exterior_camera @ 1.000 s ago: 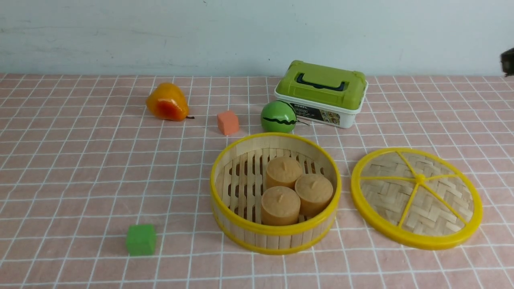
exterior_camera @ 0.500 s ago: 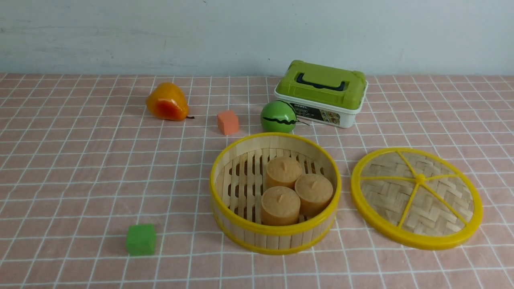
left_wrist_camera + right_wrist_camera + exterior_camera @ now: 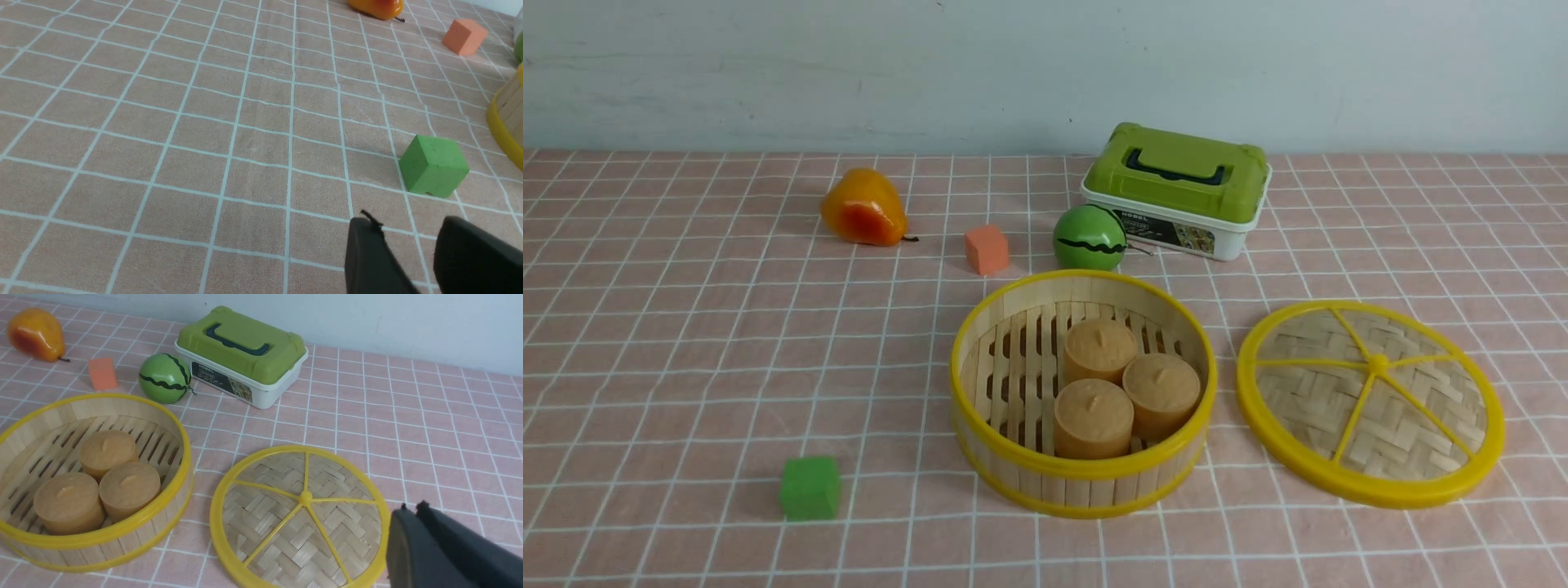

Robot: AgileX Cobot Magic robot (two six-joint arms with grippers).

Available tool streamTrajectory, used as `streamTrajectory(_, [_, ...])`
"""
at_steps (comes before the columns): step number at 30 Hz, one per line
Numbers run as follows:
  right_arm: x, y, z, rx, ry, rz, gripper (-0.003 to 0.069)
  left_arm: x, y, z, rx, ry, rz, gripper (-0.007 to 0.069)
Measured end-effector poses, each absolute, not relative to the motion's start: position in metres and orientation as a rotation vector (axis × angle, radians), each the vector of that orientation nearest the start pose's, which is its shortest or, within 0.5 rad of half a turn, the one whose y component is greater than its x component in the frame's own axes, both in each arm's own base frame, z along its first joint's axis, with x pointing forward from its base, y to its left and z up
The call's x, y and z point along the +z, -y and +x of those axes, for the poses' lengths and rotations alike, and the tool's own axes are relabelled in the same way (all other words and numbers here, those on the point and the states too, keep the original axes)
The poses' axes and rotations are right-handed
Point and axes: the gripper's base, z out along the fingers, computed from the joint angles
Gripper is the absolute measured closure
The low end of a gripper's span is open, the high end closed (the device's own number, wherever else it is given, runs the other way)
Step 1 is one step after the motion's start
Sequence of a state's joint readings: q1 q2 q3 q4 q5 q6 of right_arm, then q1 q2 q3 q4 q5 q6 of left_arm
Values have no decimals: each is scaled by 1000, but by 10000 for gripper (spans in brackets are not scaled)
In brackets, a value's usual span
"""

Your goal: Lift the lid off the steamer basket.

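Lid (image 3: 1370, 404) flat at right beside steamer basket (image 3: 1083, 482), we count three cakes (image 3: 1092, 416) inside, two cubes (image 3: 809, 487), bare cloth (image 3: 686, 343) at left, left gripper (image 3: 406, 222) parted, right gripper (image 3: 412, 508) closed, empty.

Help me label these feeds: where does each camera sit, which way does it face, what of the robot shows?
Front: between the arms, facing forward toward the wall; basket, lid beside it; no arm shows.
Left wrist: on the left arm, low over the cloth, facing the green cube; left gripper shows.
Right wrist: on the right arm, facing lid and basket; right gripper shows.
Shared: front and right wrist both show basket and lid.
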State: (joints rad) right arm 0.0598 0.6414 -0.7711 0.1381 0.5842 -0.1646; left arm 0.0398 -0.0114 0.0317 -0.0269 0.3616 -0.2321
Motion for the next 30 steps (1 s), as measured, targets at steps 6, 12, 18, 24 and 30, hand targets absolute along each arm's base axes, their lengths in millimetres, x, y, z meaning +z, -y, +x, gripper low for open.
streamTrajectory(6, [363,-16,113,135,-1889,-127,666,171,-1,53,-159,-1849,-270,385])
streamTrajectory(12, [316,-7,70,31,-1609,-113,666,171,-1,53,-159,-1849,-270,385])
streamTrajectory(18, [238,-2,55,-57,-1548,-108,666,171,-1,53,-159,-1849,-270,385])
streamTrajectory(24, [179,-1,55,7,-1783,-20,666,171,-1,53,-159,-1849,-270,385])
streamTrajectory(30, [173,0,53,64,-1858,87,666,171,-1,53,-159,-1849,-270,385])
